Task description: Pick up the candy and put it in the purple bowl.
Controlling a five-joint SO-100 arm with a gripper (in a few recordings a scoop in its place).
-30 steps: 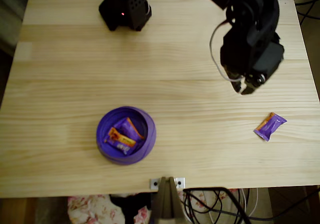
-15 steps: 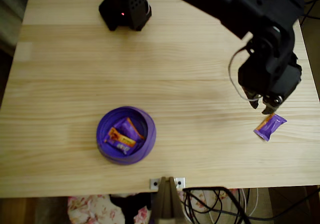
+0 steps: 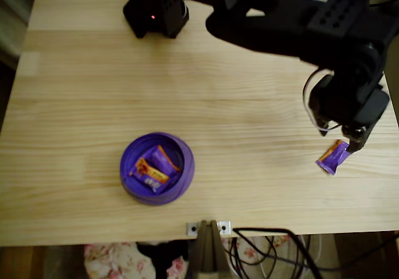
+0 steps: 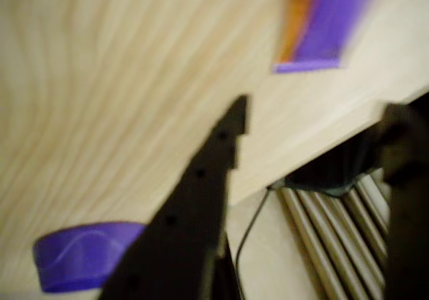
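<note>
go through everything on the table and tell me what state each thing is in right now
candy: flat on the table, not gripped, right of the bowl in the overhead view.
purple bowl: upright, holding two candies.
gripper: open, over the candy's upper end.

Pale wood table point(image 3: 93, 98), grain running lengthwise. Metal bracket point(image 3: 209, 228) at its near edge; black cables point(image 3: 274, 254) and floral cloth point(image 3: 118, 257) below. Even daylight.
</note>
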